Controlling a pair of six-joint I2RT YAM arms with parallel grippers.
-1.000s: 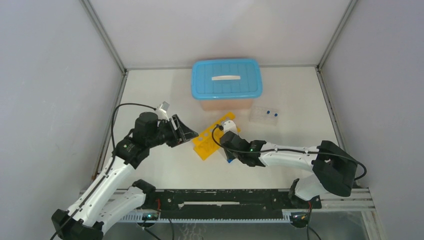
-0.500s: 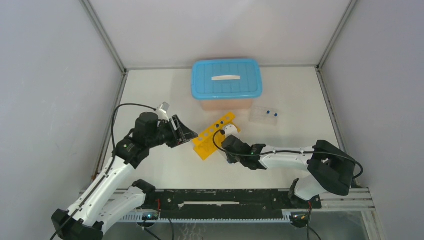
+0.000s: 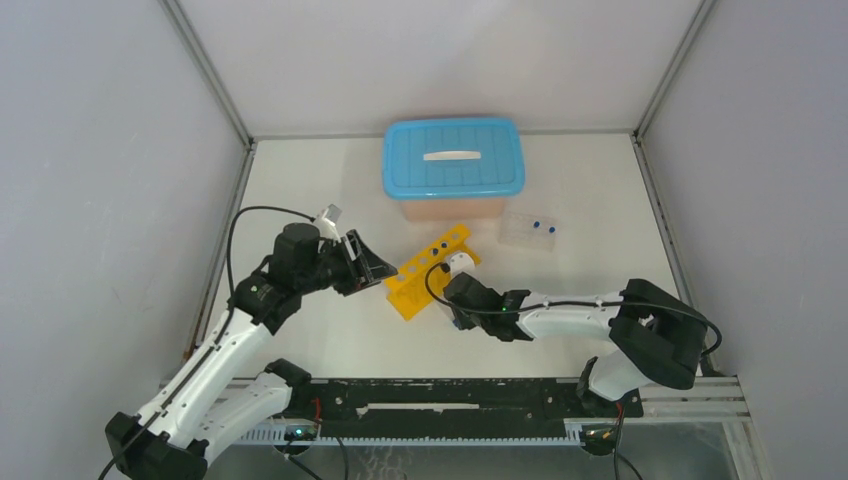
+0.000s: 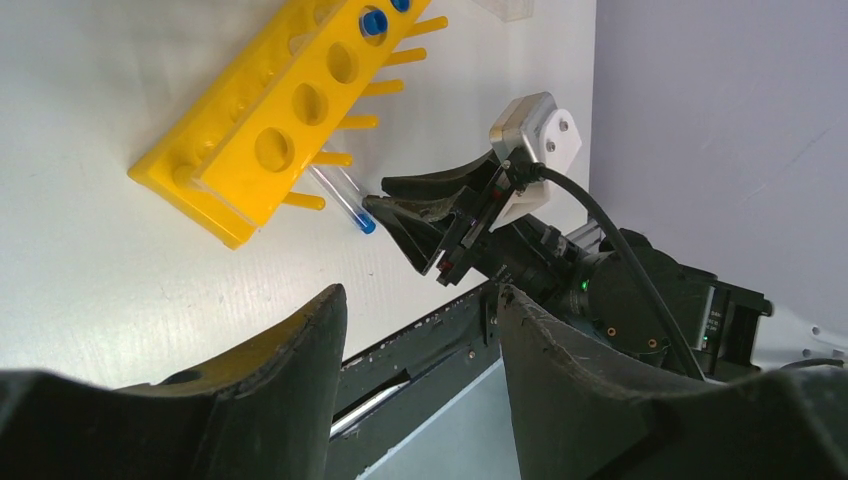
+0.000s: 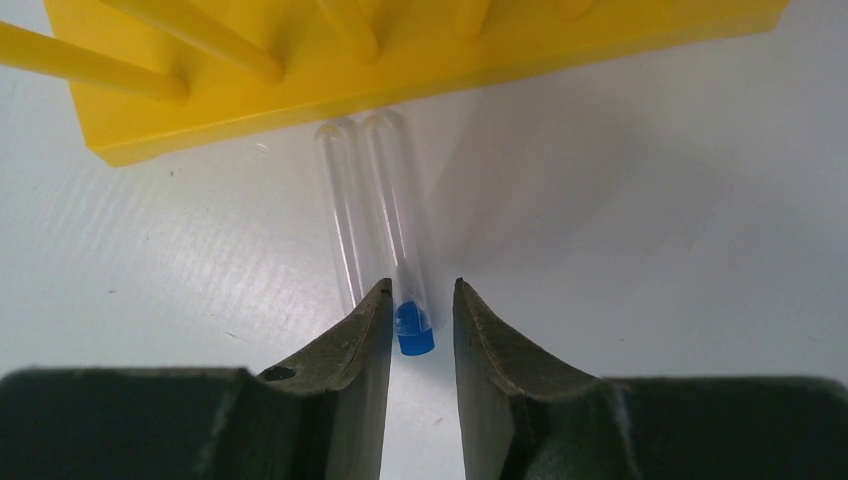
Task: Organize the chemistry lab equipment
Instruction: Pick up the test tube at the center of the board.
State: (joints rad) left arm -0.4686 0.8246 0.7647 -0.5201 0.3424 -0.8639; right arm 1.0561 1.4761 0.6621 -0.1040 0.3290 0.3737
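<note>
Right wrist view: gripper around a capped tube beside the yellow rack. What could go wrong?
The right gripper straddles only the blue cap; closing there may let the tube pivot or slip. A second clear tube lies against it and could get pinched or rolled. Both tubes reach the yellow rack; pushing forward might shove it.

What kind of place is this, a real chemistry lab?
More likely a robot test booth than a working lab: plain grey walls close in a white table, two robot arms are bolted at its near edge, and a yellow tube rack sits by a blue-lidded box.
</note>
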